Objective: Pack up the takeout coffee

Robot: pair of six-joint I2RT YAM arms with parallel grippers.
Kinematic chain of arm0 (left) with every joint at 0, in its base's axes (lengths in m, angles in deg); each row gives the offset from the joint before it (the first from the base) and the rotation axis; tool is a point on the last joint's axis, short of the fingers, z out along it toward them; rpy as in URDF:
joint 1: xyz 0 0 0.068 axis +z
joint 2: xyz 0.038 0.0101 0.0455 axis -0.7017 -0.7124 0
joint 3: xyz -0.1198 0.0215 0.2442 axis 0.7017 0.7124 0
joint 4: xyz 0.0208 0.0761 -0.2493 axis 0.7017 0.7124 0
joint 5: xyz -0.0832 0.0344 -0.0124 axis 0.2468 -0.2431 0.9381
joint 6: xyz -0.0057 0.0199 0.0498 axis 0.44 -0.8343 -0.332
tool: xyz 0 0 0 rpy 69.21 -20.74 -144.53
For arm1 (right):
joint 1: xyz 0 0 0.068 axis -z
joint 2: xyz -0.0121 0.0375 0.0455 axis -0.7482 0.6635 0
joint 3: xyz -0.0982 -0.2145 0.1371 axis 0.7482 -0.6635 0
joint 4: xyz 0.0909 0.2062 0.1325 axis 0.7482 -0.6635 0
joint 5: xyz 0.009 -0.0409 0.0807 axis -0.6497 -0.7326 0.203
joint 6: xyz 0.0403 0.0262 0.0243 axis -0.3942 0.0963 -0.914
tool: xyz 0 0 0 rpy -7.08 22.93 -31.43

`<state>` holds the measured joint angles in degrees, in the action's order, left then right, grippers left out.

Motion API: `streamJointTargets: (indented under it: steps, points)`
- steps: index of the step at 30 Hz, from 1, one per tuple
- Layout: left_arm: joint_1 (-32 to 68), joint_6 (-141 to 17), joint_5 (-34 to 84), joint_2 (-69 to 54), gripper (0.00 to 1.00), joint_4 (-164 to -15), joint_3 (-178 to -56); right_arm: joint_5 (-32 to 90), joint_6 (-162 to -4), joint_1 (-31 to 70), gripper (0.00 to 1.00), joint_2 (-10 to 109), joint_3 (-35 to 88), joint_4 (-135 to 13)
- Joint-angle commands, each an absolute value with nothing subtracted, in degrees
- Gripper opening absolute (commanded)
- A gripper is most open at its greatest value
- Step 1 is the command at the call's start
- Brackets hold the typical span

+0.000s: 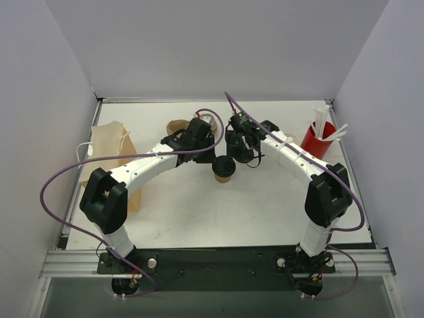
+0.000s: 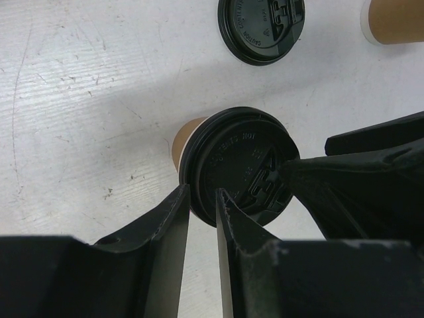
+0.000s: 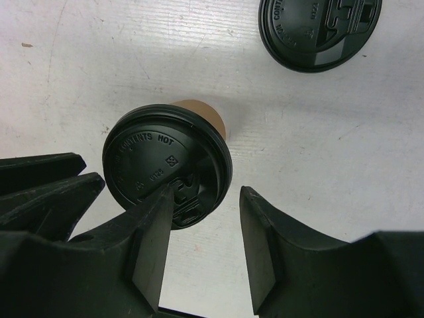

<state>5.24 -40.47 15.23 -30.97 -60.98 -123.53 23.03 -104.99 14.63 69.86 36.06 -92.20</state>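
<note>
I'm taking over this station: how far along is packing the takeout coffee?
Done: the black lid sits on the brown cup. In hand: both grippers crowd it; the right gripper is open, one finger over the lid; whether the left gripper grips is unclear. Left: the cup is not packed; the paper bag sits apart at the left, a spare lid lies loose.

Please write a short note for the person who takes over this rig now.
Left gripper: narrow gap at the rim of the round black plastic lid; grip unclear.
Right gripper: open, one finger on that lid.
Small brown kraft-paper cup: upright, mid-table, under the lid.
Brown paper bag: table's left side.
Done: cup lidded.
To do: probably seat the lid, then pack cup into bag.
</note>
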Motion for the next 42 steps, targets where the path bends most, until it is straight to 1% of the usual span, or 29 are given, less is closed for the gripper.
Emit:
streamJointTargets:
  steps: [1, 20, 28, 42]
  points:
    - [5.0, -40.2, 16.0, -31.9, 0.32, -62.6, -125.5, 23.1, -105.7, 14.6, 0.4, 70.9, 35.7, -92.4]
    - [4.7, -40.2, 16.2, -33.2, 0.29, -62.9, -125.6, 23.8, -105.7, 14.5, 0.39, 71.8, 35.6, -92.1]
    - [4.7, -40.1, 15.8, -33.6, 0.25, -62.7, -125.4, 24.0, -105.9, 14.5, 0.39, 72.1, 35.5, -91.8]
    - [4.7, -40.0, 14.7, -34.2, 0.22, -62.9, -124.6, 24.5, -106.2, 14.2, 0.36, 73.1, 34.7, -91.2]
